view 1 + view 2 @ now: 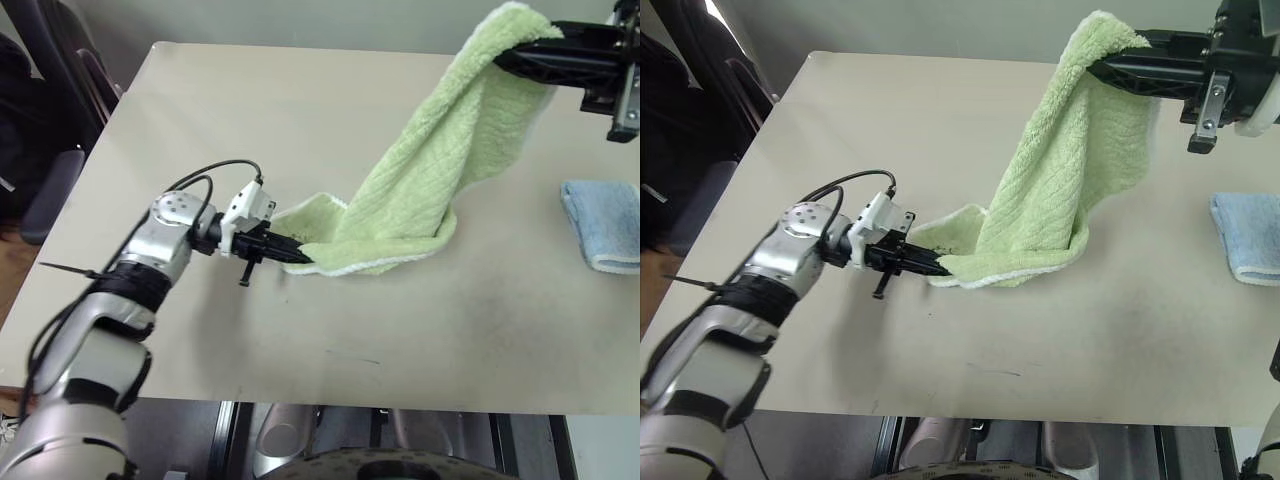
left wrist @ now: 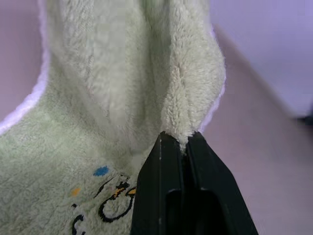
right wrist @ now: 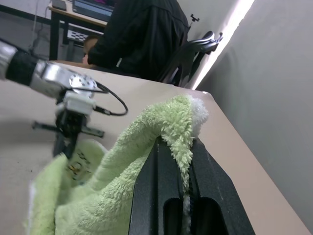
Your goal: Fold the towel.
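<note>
The left gripper (image 1: 296, 254) is clamped tight on the near-left corner of the towel (image 1: 420, 170), low over the table (image 1: 300, 110). The right gripper (image 1: 1110, 65) is pinched closed on another corner, held high at the far right. Between them the towel hangs in a slanting band, its lower end bunched on the table right of the left gripper. A folded blue towel (image 1: 604, 224) lies at the right edge, well apart.
</note>
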Action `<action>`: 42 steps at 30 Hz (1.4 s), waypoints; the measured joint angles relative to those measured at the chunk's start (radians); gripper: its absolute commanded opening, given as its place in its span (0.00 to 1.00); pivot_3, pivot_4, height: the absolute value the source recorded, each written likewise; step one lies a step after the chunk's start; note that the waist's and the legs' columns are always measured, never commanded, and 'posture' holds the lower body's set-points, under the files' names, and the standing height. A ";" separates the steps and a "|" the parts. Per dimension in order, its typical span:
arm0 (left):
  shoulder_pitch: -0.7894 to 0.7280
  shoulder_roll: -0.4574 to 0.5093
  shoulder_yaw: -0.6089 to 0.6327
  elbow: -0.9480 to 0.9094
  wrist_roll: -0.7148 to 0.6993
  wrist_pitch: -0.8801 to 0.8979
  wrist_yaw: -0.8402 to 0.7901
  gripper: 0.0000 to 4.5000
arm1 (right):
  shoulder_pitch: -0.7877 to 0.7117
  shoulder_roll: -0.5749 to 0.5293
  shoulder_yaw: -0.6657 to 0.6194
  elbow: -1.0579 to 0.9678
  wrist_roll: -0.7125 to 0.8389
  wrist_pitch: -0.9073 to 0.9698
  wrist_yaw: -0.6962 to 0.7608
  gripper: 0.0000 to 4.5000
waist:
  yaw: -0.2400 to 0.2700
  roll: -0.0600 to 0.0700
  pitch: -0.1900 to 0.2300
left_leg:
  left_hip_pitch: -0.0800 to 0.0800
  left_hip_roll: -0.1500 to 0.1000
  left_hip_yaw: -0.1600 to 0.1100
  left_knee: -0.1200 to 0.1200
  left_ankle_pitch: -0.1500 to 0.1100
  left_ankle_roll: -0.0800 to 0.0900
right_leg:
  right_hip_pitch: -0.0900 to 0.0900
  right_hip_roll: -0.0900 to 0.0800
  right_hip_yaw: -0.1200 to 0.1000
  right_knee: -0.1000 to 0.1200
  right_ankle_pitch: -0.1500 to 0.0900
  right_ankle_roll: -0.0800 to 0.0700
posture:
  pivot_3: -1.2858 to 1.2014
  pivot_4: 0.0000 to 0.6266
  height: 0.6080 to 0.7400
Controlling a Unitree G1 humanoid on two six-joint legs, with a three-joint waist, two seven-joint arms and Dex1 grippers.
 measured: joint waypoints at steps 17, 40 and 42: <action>0.237 0.072 0.160 -0.410 -0.001 0.543 0.019 0.61 | 0.036 -0.008 0.013 -0.003 -0.038 -0.043 0.024 0.00 | -0.002 0.000 0.000 | 0.004 0.000 0.000 -0.001 0.000 -0.001 | 0.003 0.000 0.000 0.001 -0.007 -0.011 | 0.52 0.24 0.95; -0.123 -0.129 0.259 0.286 0.405 0.248 0.040 1.00 | -0.237 0.081 -0.085 0.099 0.200 0.099 -0.060 0.00 | 0.004 0.000 0.000 | 0.002 0.000 -0.003 -0.002 0.000 -0.001 | 0.002 0.000 -0.001 -0.002 -0.006 -0.011 | 0.52 0.24 0.95; -0.142 -0.180 0.281 0.338 0.413 0.194 0.045 1.00 | -0.237 0.081 -0.085 0.108 0.207 0.111 -0.066 0.00 | 0.008 0.000 0.000 | 0.002 -0.001 -0.003 -0.002 0.000 -0.001 | 0.003 -0.001 -0.001 -0.002 -0.004 -0.008 | 0.52 0.24 0.95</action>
